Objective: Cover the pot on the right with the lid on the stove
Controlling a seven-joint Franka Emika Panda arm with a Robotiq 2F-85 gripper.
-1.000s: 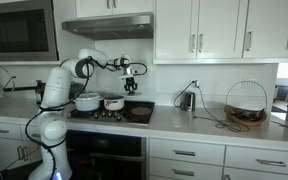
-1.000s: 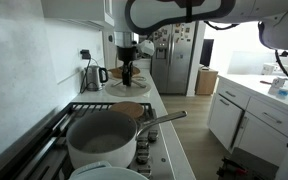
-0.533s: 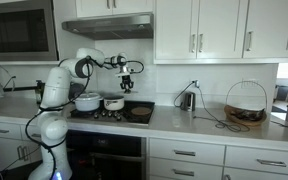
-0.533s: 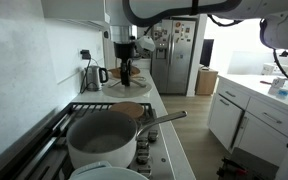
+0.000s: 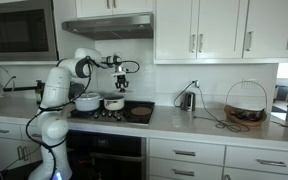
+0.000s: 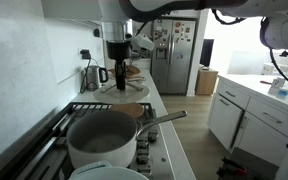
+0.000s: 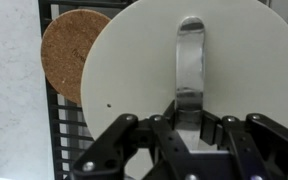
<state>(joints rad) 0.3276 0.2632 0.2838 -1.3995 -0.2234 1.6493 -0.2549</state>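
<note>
My gripper (image 7: 189, 128) is shut on the metal handle of a round white lid (image 7: 134, 70), which fills most of the wrist view. In an exterior view the gripper (image 5: 117, 86) hangs above the stove, over the smaller white pot (image 5: 114, 103) that stands to the right of a larger white pot (image 5: 87, 101). In an exterior view the gripper (image 6: 119, 78) hangs beyond the long-handled pot (image 6: 102, 140), which is open and uncovered. The lid is held clear of both pots.
A round cork trivet (image 7: 69, 50) lies on the stove grate, also seen in both exterior views (image 5: 139, 112) (image 6: 131, 110). A kettle (image 5: 187, 100) and a wire basket (image 5: 246, 105) stand on the counter. A range hood (image 5: 106, 28) hangs overhead.
My gripper has carried the lid sideways along the stove, away from above the cork trivet and toward the pots. The pots have not moved.
</note>
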